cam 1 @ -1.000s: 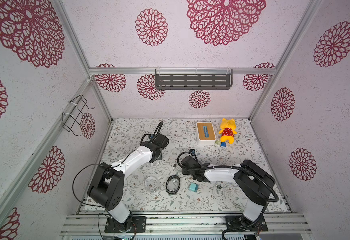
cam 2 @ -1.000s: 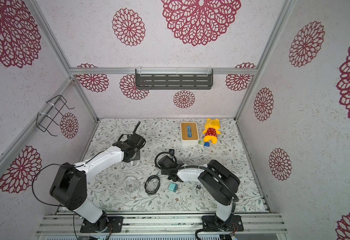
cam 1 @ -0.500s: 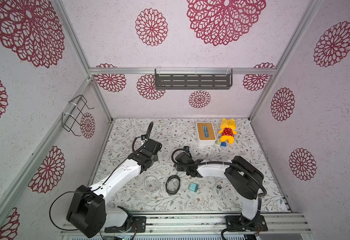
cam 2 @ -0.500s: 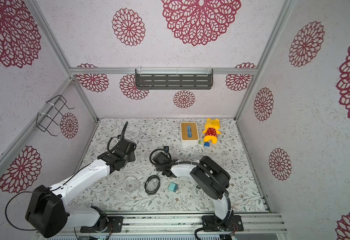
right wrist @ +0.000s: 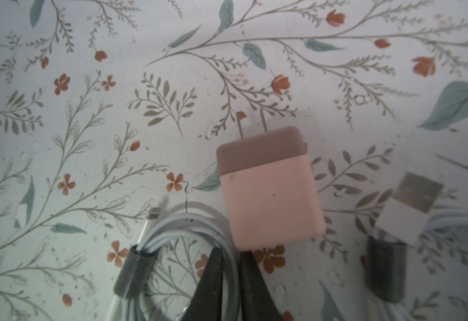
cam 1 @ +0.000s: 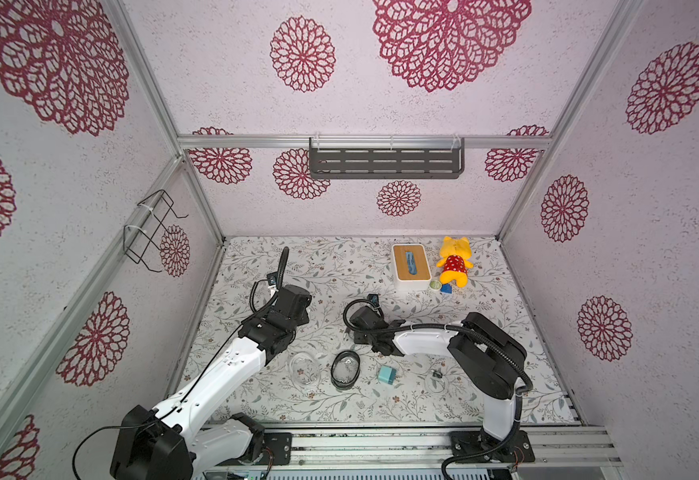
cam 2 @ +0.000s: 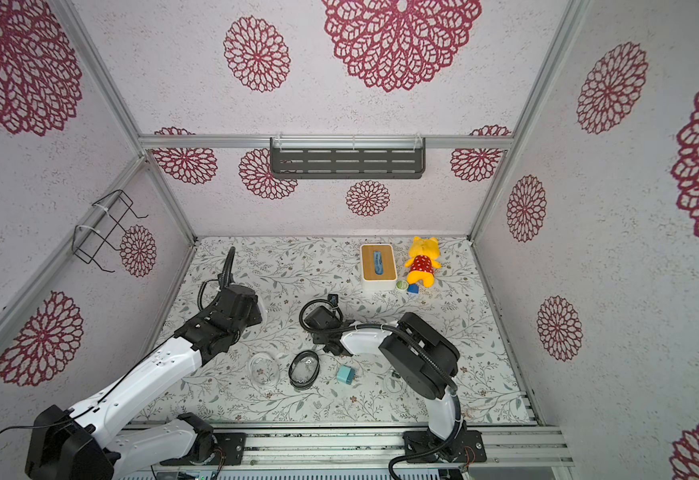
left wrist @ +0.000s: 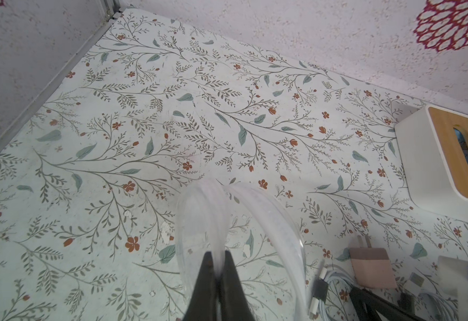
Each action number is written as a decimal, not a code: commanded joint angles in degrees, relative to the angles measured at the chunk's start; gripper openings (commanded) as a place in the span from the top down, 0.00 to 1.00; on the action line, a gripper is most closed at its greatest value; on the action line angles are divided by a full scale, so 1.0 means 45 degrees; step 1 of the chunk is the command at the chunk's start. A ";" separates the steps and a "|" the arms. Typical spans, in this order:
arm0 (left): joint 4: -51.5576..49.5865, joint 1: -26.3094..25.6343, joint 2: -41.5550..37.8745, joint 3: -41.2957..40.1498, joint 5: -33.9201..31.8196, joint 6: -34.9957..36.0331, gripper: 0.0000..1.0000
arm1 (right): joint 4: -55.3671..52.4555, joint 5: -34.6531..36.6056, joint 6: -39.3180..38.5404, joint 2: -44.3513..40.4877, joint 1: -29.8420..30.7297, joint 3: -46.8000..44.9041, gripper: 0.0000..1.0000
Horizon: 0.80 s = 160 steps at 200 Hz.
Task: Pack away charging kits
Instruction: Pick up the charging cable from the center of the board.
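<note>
My left gripper (left wrist: 218, 257) is shut on the rim of a clear oval case (left wrist: 269, 211), held above the floral table. A pink charger (right wrist: 269, 189) lies on the table with a coiled white cable (right wrist: 171, 225) beside it. My right gripper (right wrist: 234, 258) is shut on that cable's loop, just short of the charger. A second banded cable (right wrist: 402, 219) lies close by. In both top views a teal charger (cam 1: 387, 374) (cam 2: 345, 374), a clear case (cam 1: 304, 368), a dark-rimmed case (cam 1: 345, 370) and another cable coil (cam 1: 437, 380) lie near the front. The right wrist hides its fingers there.
A white box with a wooden top (cam 1: 410, 266), a yellow plush (cam 1: 453, 259) and a small dark-blue block (cam 1: 446, 288) stand at the back right. A grey shelf (cam 1: 385, 162) hangs on the back wall and a wire basket (cam 1: 152, 228) on the left wall.
My right gripper has slid left and shut on the white cable. My left arm has risen and drawn slightly towards the front with the clear case.
</note>
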 commanded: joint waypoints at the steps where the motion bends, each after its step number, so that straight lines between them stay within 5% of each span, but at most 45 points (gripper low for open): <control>1: 0.0062 0.0101 0.0091 0.0385 0.0487 0.0039 1.00 | -0.0746 0.0072 -0.0010 -0.0437 0.0108 -0.0396 0.90; 33: 0.0500 0.0091 -0.0199 0.0087 0.1003 0.0353 1.00 | -0.0732 -0.0200 -0.0205 -0.0600 0.0096 -0.0032 1.00; 160: 0.1543 0.0091 0.0402 -0.0267 0.2062 0.0889 1.00 | -0.1020 -0.0357 -0.0927 -0.2188 0.0100 0.0237 1.00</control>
